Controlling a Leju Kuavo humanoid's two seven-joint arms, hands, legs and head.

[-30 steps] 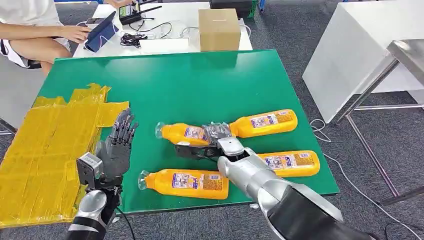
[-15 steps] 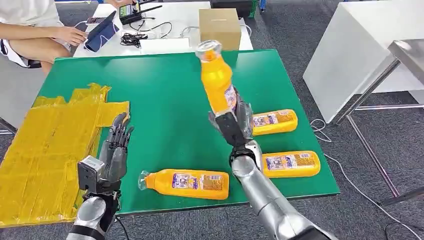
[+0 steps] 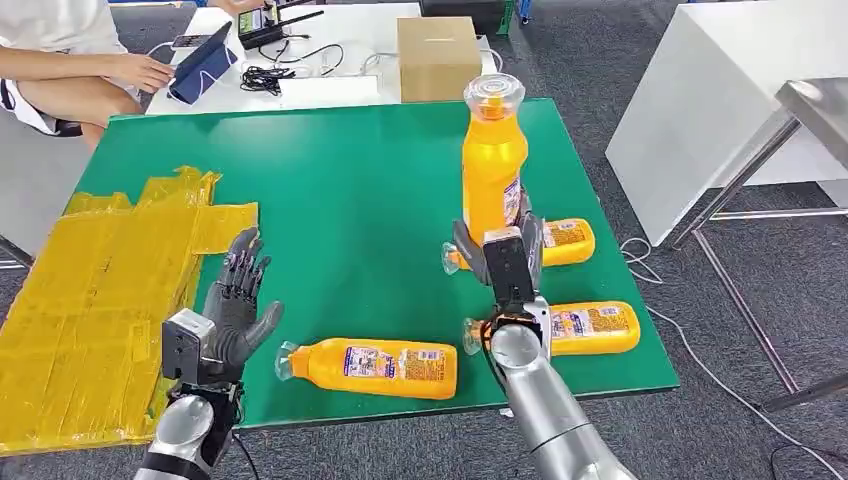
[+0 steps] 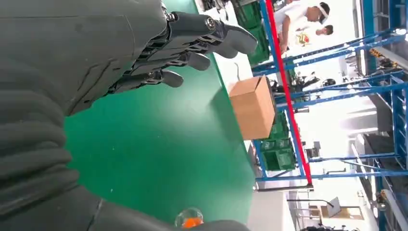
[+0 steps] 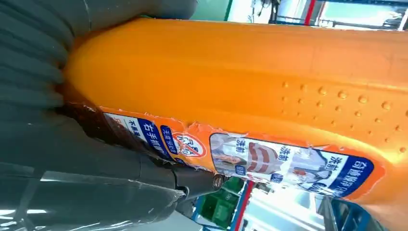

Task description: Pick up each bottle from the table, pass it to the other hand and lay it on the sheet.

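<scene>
My right hand [image 3: 507, 262] grips the base of an orange bottle [image 3: 493, 162] and holds it upright above the green table [image 3: 350, 180], clear cap uppermost. In the right wrist view the same orange bottle [image 5: 240, 91] runs across the picture with its label facing me. My left hand [image 3: 236, 300] hovers open near the table's front left, fingers spread, beside the yellow sheet [image 3: 90, 300]; its fingers [image 4: 192, 43] stand apart over the green top. Three more orange bottles lie flat: one at the front [image 3: 372, 366], one behind my right hand [image 3: 562, 239], one at the front right [image 3: 590, 327].
A cardboard box [image 3: 437, 57] stands on a white table beyond the green one. A person [image 3: 70, 60] sits at the far left with a tablet and cables nearby. A white cabinet [image 3: 700, 110] and a metal table leg stand to the right.
My right hand has lifted the bottle from lying on the table to upright, then carried it slightly right. My left hand has stayed open and barely turned.
</scene>
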